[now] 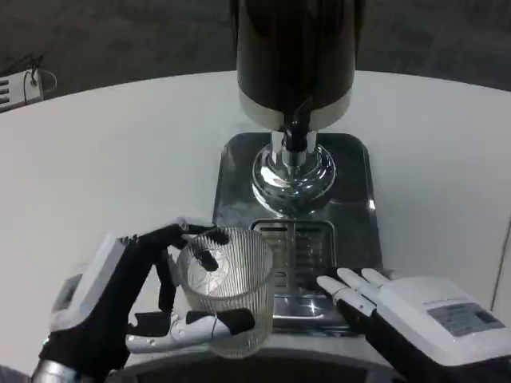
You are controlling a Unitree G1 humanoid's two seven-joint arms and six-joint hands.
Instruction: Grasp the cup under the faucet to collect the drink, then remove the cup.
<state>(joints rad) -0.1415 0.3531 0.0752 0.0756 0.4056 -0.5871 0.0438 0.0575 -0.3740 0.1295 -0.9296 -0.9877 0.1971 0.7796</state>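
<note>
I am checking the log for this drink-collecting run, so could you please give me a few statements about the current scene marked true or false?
1. The left robot hand holds the ribbed clear glass cup. True.
2. The cup stands directly under the faucet. False: it is at the near left corner of the metal drip tray, well in front of the faucet.
3. The right robot hand grips the drink dispenser. False: it holds nothing, its fingers lying extended at the near right edge of the tray.
4. The dispenser's dark tank sits on a chrome pedestal. True.
5. The table is white. True.
</note>
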